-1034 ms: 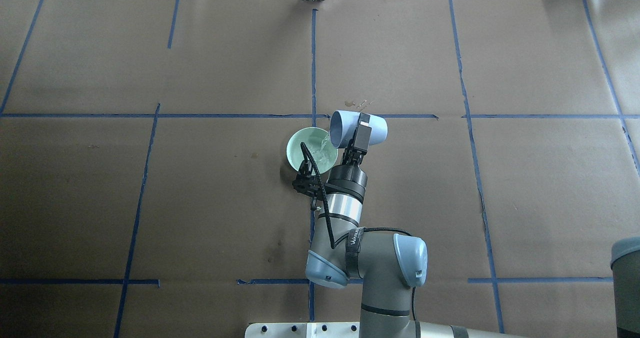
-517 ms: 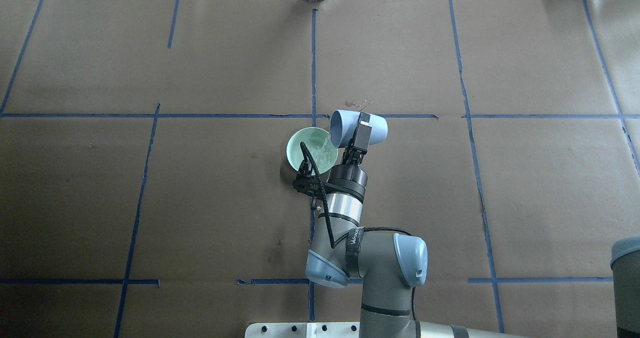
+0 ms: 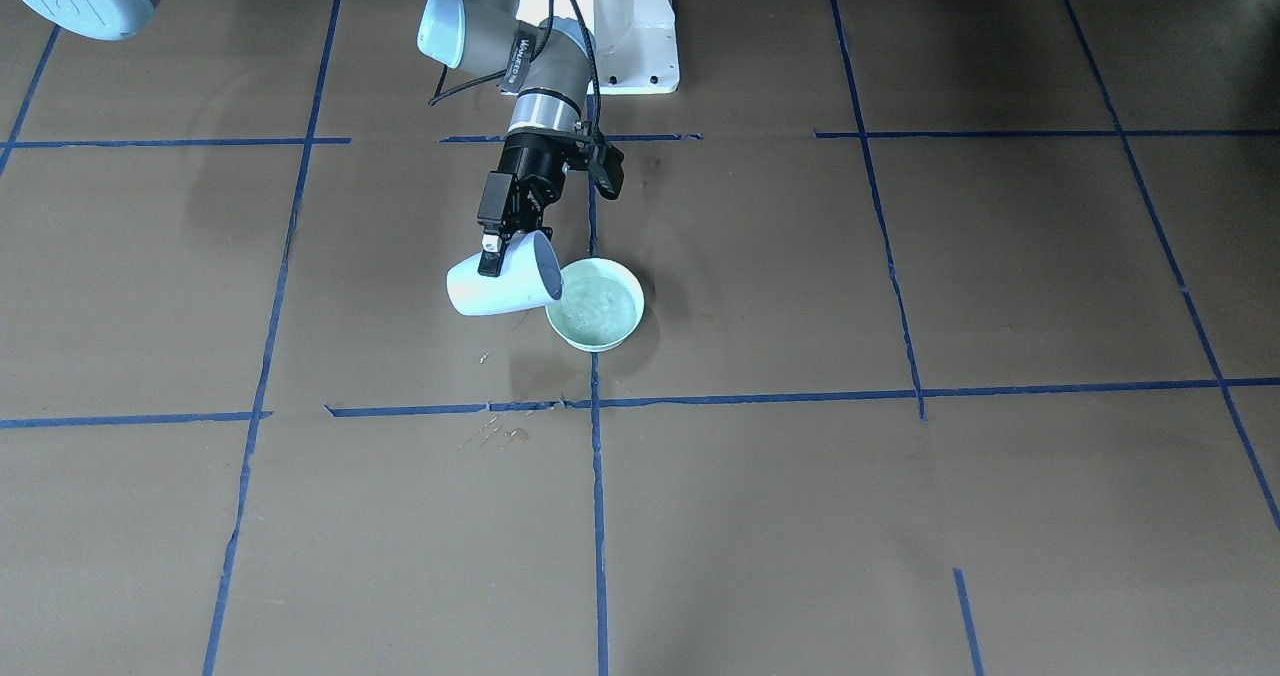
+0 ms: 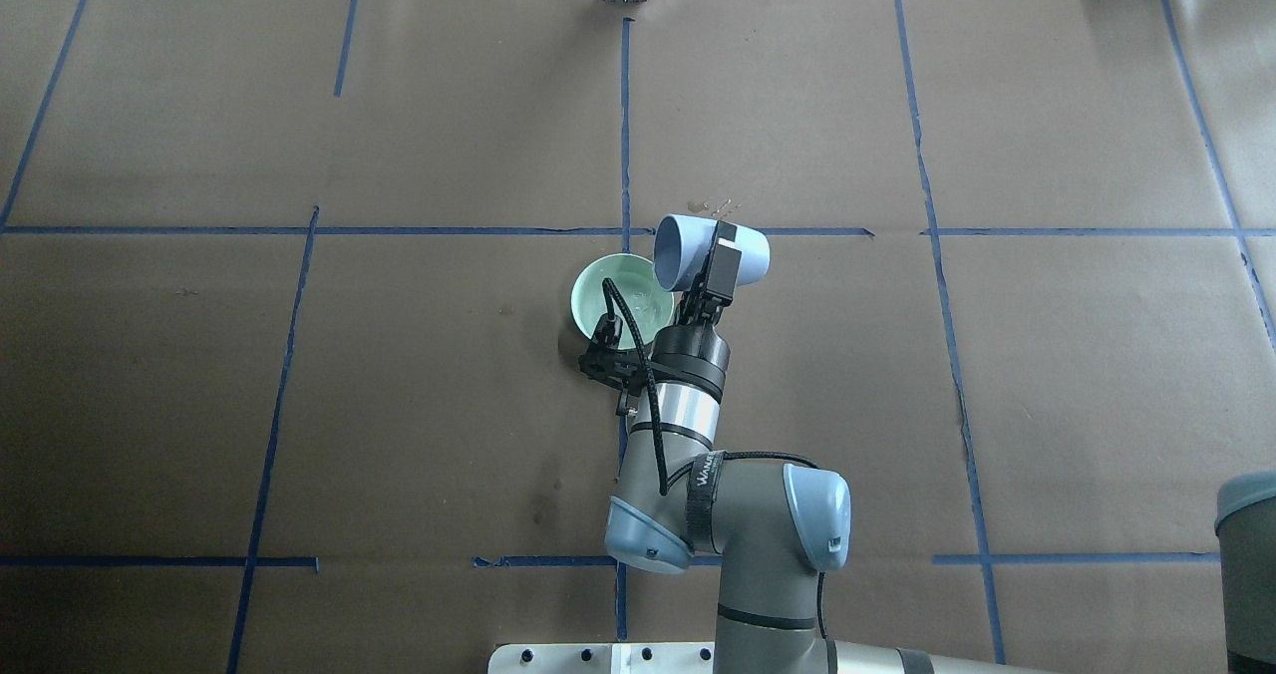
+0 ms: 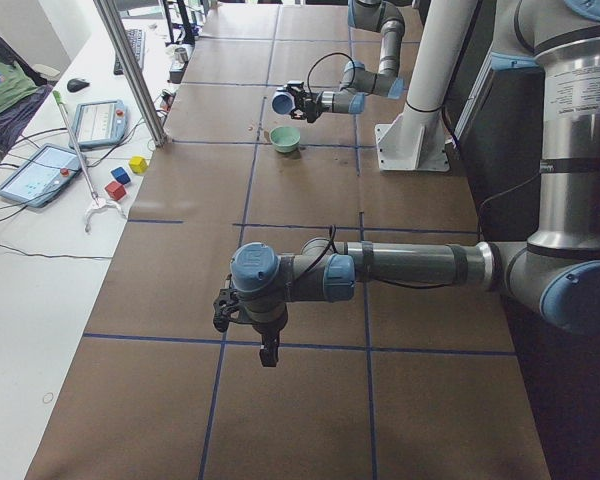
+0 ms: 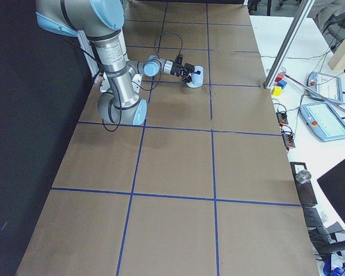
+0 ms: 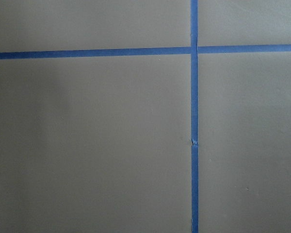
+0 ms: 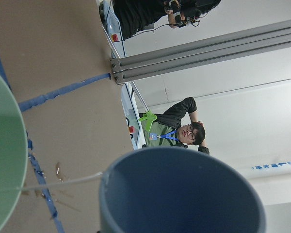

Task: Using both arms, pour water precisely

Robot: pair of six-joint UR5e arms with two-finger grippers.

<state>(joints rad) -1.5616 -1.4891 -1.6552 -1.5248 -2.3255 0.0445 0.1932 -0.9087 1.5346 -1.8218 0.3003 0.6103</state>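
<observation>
Blue cup point(image 4: 680, 253), tipped sideways, sits clamped in right gripper point(image 4: 720, 255), mouth over bowl's point(image 4: 588, 290) 2 o'clock rim in overhead view. Water point(image 3: 598, 308) lies rippled in bowl. Left gripper point(image 5: 268, 355) hangs well apart over paper point(image 5: 310, 420); whether it gapes cannot be told.

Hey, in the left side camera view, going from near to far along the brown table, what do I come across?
Left pincer → green bowl → blue cup.
</observation>
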